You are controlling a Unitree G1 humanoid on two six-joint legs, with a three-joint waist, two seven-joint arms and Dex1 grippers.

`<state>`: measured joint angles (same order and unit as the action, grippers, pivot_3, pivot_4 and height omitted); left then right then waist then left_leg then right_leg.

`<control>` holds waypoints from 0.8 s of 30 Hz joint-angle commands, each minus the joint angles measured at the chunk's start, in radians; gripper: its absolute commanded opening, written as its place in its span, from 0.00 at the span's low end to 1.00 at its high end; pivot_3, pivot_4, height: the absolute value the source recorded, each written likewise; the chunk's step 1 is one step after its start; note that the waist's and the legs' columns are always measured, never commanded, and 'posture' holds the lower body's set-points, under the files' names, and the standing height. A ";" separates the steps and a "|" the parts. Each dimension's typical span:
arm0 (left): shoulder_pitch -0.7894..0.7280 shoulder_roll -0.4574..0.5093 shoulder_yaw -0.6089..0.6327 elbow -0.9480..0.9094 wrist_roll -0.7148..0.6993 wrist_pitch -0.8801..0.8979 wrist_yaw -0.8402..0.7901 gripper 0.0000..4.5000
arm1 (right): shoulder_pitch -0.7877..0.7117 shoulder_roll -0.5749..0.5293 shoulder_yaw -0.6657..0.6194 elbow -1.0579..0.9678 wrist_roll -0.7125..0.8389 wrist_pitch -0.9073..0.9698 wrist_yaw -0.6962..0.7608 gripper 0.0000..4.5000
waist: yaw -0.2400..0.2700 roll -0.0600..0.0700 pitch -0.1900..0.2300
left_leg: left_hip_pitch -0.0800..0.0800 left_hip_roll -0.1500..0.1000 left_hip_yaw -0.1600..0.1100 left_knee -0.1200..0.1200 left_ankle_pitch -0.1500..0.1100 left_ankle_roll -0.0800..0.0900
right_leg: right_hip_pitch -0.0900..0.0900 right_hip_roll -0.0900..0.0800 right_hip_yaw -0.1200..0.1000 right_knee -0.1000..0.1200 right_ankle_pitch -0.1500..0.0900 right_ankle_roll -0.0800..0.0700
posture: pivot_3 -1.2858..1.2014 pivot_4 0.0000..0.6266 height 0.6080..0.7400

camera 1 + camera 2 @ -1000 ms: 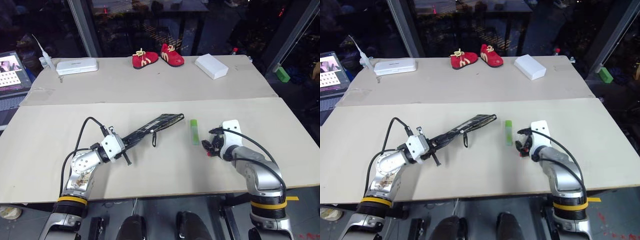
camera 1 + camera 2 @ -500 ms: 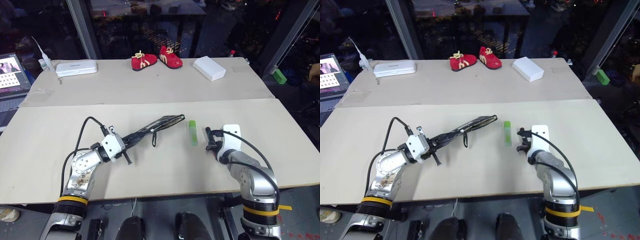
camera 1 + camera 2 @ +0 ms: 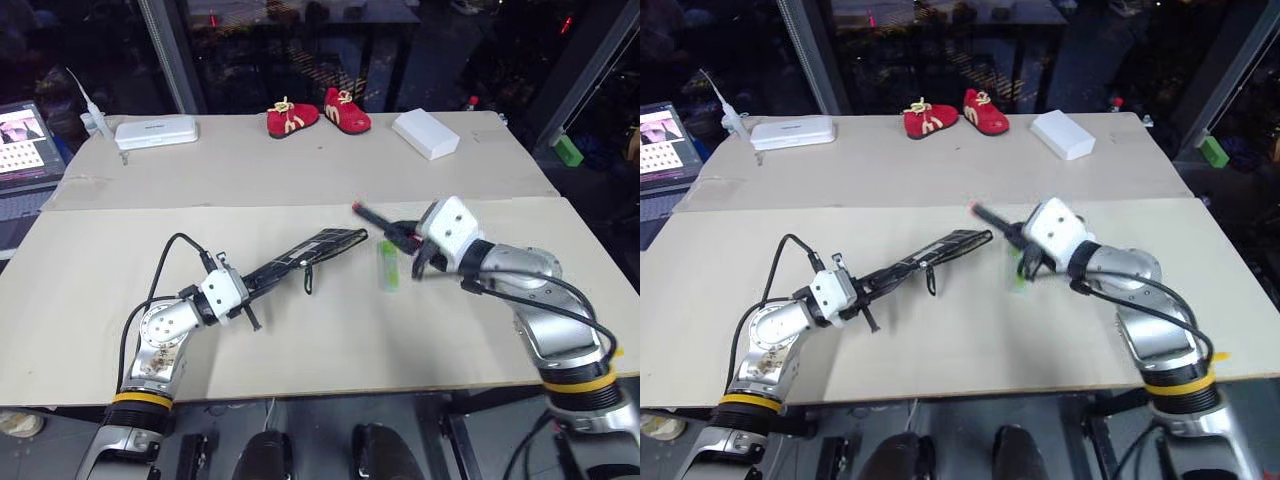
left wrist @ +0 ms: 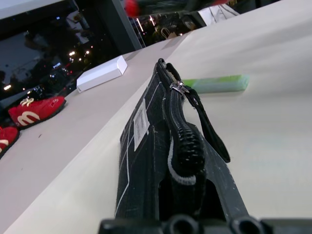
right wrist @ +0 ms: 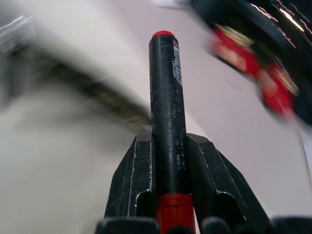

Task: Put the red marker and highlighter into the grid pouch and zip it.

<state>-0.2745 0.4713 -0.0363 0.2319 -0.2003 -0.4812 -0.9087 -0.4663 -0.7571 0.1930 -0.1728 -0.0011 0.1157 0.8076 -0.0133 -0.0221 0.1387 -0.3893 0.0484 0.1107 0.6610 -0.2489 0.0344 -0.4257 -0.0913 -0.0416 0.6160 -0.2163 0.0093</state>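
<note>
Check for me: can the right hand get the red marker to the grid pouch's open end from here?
Probably yes. The right hand holds the red marker lifted, aimed toward the grid pouch mouth; nothing stands between. The highlighter lies below, off that line.

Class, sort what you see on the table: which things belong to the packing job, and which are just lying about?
Job:
- red marker, held in the right gripper
- highlighter, lying on the table
- grid pouch, held by the left gripper

Lying about:
- red shoes
- white boxes
- laptop
</note>
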 commanded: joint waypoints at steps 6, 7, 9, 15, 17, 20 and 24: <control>0.001 0.002 0.009 -0.041 -0.023 -0.007 -0.003 0.00 | -0.103 -0.018 0.022 0.180 -0.107 -0.326 0.042 0.12 | 0.000 0.000 0.000 | 0.000 0.001 0.000 0.001 0.000 0.000 | 0.001 0.001 0.001 -0.002 0.002 0.001 | 0.52 0.24 1.00; 0.000 0.002 0.009 -0.041 -0.023 -0.008 -0.003 0.00 | -0.108 -0.013 0.021 0.189 -0.109 -0.334 0.043 0.12 | 0.000 0.000 0.000 | 0.000 0.001 0.001 0.001 0.000 0.000 | 0.001 0.001 0.001 -0.002 0.002 0.000 | 0.52 0.24 1.00; 0.000 0.001 0.009 -0.042 -0.023 -0.008 -0.003 0.00 | -0.117 -0.006 0.021 0.206 -0.118 -0.348 0.042 0.12 | 0.001 0.000 0.000 | 0.000 0.001 0.002 0.001 0.000 0.000 | 0.001 0.001 0.000 -0.002 0.002 0.000 | 0.52 0.24 1.00; -0.002 -0.001 0.006 -0.045 -0.021 -0.012 -0.006 0.00 | -0.145 -0.013 0.037 0.297 -0.202 -0.450 0.024 0.12 | 0.001 0.000 0.000 | 0.000 0.001 0.003 0.001 0.000 0.000 | 0.001 0.000 0.001 -0.002 0.002 0.000 | 0.52 0.24 1.00; -0.003 -0.001 0.005 -0.047 -0.021 -0.012 -0.006 0.00 | -0.158 -0.005 0.035 0.319 -0.213 -0.461 0.021 0.12 | 0.001 0.000 0.000 | 0.000 0.001 0.003 0.001 0.000 0.000 | 0.001 0.000 0.001 -0.002 0.002 0.000 | 0.52 0.24 1.00; -0.005 -0.001 0.003 -0.047 -0.020 -0.014 -0.010 0.00 | -0.193 0.019 0.050 0.349 -0.235 -0.478 0.018 0.12 | 0.000 0.000 0.000 | 0.000 0.001 0.003 0.001 0.000 0.000 | 0.000 0.000 0.001 -0.002 0.002 0.000 | 0.52 0.24 1.00; -0.009 -0.003 0.001 -0.045 -0.018 -0.015 -0.009 0.00 | -0.230 0.044 0.068 0.395 -0.255 -0.508 0.013 0.12 | -0.002 0.000 0.000 | 0.001 0.001 0.003 0.001 0.000 0.000 | 0.001 0.001 0.001 -0.001 0.003 -0.001 | 0.52 0.24 1.00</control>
<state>-0.2716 0.4669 -0.0402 0.2193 -0.2006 -0.4808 -0.9170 -0.6692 -0.7151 0.2652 0.2194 -0.2529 -0.3659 0.8347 -0.0151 -0.0221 0.1388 -0.3886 0.0495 0.1140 0.6616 -0.2487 0.0343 -0.4251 -0.0905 -0.0410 0.6148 -0.2138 0.0084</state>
